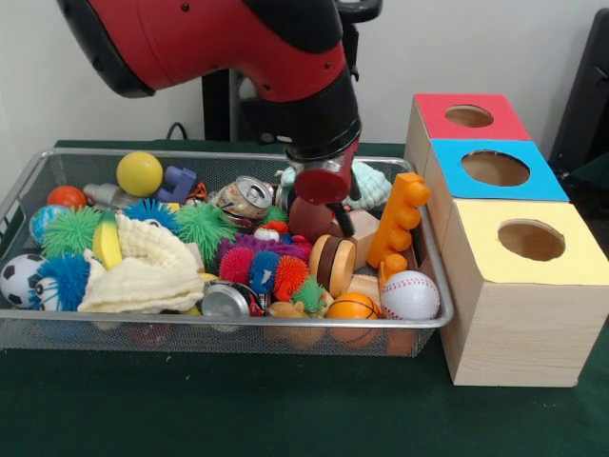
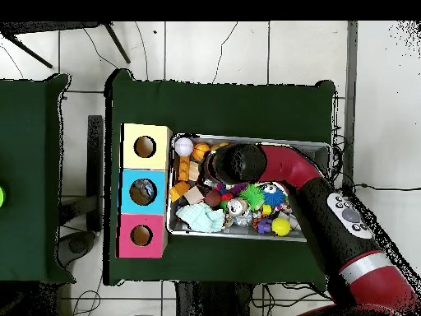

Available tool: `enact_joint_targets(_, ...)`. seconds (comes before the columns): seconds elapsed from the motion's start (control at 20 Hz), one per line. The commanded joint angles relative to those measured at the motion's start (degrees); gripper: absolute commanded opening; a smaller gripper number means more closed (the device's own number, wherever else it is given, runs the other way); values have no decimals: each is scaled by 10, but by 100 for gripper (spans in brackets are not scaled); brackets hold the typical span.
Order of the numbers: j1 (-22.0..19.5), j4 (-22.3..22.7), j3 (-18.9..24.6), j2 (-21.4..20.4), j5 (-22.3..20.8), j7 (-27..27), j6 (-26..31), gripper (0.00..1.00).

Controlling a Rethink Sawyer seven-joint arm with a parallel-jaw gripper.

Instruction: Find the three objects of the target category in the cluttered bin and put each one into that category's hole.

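Front view: cans (image 1: 244,197) unreadable.

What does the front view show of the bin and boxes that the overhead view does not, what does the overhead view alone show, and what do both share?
Only the front view shows the bin's mesh side wall, the boxes' pale wooden sides, and small items clearly, such as the soccer ball and crushed can.

Only the overhead view shows the whole green table cover, the tiled floor, and a second green table.

Both show the red arm reaching into the bin, the baseball, and the red, blue and yellow holed box tops.
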Motion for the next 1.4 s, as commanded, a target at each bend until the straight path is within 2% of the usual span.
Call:
enact_joint_targets(0.05, 8, -89, -98, -18, -18, 122, 62, 100)
enact_joint_targets(0.35, 26, -97, -121, -17, -13, 110, 81, 100)
enact_joint_targets(0.65, 32, -64, -119, -17, 14, 105, 91, 100)
enact_joint_targets(0.9, 47, -44, -129, -5, 32, 132, 87, 100)
enact_joint_targets(1.4, 59, 3, -152, -3, 64, 149, 76, 100)
